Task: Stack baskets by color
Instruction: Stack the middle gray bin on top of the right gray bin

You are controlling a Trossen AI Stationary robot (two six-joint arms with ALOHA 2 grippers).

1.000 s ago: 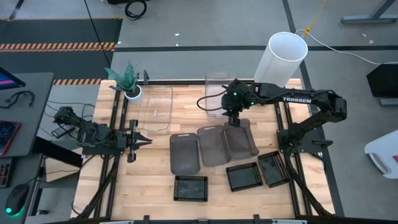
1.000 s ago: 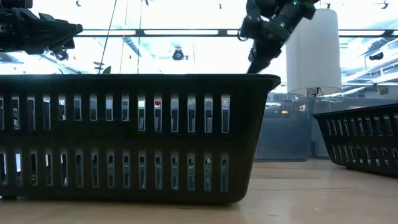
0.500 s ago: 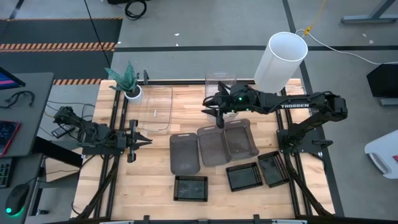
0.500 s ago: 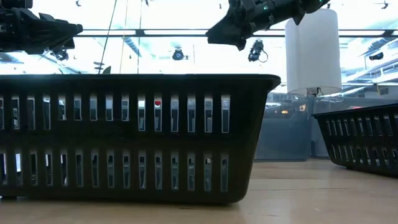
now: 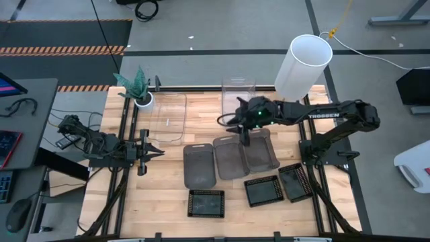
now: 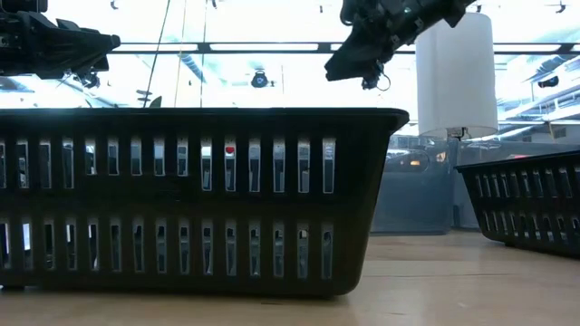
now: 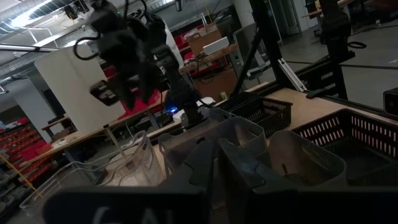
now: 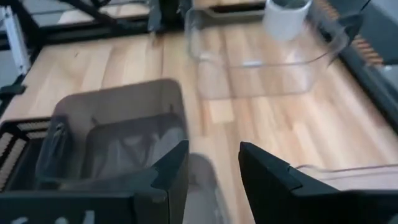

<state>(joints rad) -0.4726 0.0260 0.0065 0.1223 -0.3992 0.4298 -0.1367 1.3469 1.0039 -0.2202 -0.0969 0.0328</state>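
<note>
Three smoky dark-grey baskets (image 5: pixel 230 158) lie side by side on their bottoms at mid-table. Three black mesh baskets (image 5: pixel 263 191) sit nearer the front edge. A clear basket (image 5: pixel 169 115) lies at the far left, with more clear ones (image 5: pixel 236 94) at the far middle. My right gripper (image 5: pixel 243 138) hangs open above the far ends of the smoky baskets (image 8: pixel 118 137), slanting down, with nothing between its fingers (image 8: pixel 214 165). My left gripper (image 5: pixel 158 151) waits shut and level at the table's left edge.
A white cylindrical lamp (image 5: pixel 306 64) stands at the far right corner and a small potted plant (image 5: pixel 138 86) at the far left. In the low view one black mesh basket (image 6: pixel 199 199) fills the foreground. Bare wood lies between the clear basket and the smoky ones.
My right gripper, which pointed steeply down over the rightmost smoky basket, swung up toward the table's left until nearly level. It has since tipped partly down again and stands a little farther right. Its fingers stay open. The baskets have not moved.
</note>
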